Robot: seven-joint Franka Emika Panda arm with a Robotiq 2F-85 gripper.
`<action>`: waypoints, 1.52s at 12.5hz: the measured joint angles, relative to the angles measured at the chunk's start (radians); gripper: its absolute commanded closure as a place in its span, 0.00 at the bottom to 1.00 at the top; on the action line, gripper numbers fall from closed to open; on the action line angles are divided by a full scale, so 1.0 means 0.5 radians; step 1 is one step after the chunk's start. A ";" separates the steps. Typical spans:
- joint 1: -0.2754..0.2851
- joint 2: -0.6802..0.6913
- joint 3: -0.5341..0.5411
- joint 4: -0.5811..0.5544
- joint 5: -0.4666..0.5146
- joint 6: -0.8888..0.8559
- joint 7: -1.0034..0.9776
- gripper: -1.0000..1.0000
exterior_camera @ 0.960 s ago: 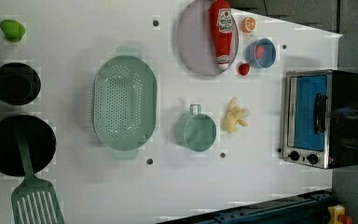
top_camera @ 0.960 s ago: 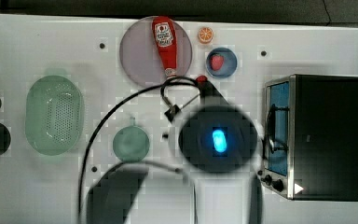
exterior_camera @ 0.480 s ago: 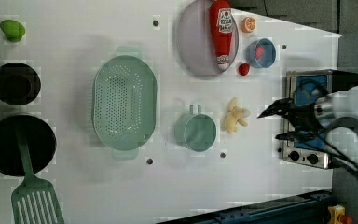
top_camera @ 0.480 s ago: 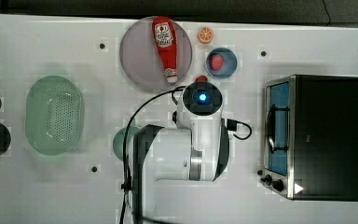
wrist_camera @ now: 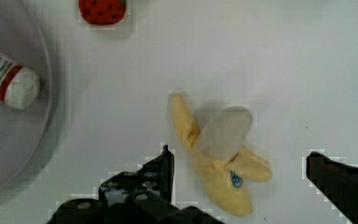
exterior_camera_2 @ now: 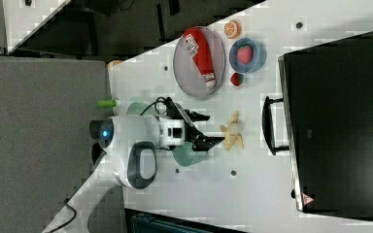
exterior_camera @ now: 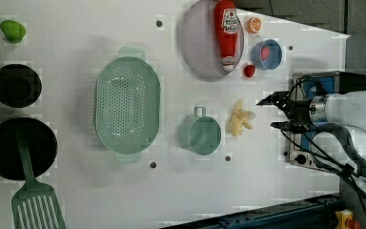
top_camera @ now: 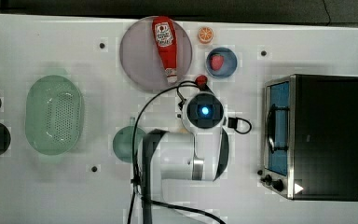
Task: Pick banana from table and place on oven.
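- My gripper (wrist_camera: 240, 161) hangs over the banana (wrist_camera: 219, 163) with its jaws spread wide and nothing between them; in the wrist view one dark finger (wrist_camera: 161, 170) stands at the banana's side, the other well off on the far side.
- The banana (exterior_camera: 239, 124) lies flat on the table (exterior_camera: 76, 191), peel flaps splayed, roughly mid-table, between the teal cup (exterior_camera: 201, 134) and the oven (exterior_camera: 314, 119), nearer the cup.
- In the left view my fingers (exterior_camera: 272, 100) sit between the banana and the oven front; whether they touch the banana I cannot tell from there. In the wrist view they are apart from it.
- The oven (top_camera: 317, 135) stands by one short edge of the table, its black top bare, its glass door and handle facing the banana.
- By the long edge beyond the banana lies a grey plate (exterior_camera: 198, 43) with a ketchup bottle (exterior_camera: 225, 31) on it; beside it a small red piece (exterior_camera: 249, 70), a blue bowl (exterior_camera: 268, 54) holding a strawberry, and an orange slice (exterior_camera: 254, 25).
- A green colander (exterior_camera: 126, 105) sits past the cup, towards the middle of the table.
- Towards the opposite short edge stand two black pots (exterior_camera: 16, 86), a teal spatula (exterior_camera: 33, 202) and a green fruit (exterior_camera: 13, 30).
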 measured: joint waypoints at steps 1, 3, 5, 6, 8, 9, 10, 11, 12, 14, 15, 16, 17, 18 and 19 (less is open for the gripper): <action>-0.006 0.000 -0.001 -0.051 0.017 0.083 0.000 0.00; -0.006 0.034 0.011 -0.129 0.021 0.118 0.000 0.00; 0.000 0.137 0.032 -0.145 0.060 0.250 0.000 0.00; 0.018 0.203 0.026 -0.145 0.060 0.322 0.000 0.00; 0.032 0.308 0.042 -0.156 0.036 0.412 0.000 0.04; 0.043 0.360 0.040 -0.156 0.058 0.420 0.000 0.16; 0.053 0.396 0.035 -0.164 0.064 0.451 0.000 0.29; 0.059 0.395 0.032 -0.195 0.062 0.480 0.000 0.42; 0.055 0.389 0.031 -0.207 0.048 0.500 0.000 0.53; 0.017 0.375 0.064 -0.188 0.035 0.477 0.000 0.75; 0.017 0.374 0.069 -0.176 0.041 0.477 0.000 0.81; 0.021 0.372 0.073 -0.172 0.043 0.494 0.000 0.81; 0.014 0.368 0.074 -0.176 0.043 0.500 0.000 0.81; 0.009 0.354 0.072 -0.195 0.035 0.492 0.000 0.81; 0.008 0.335 0.065 -0.223 0.023 0.490 0.000 0.81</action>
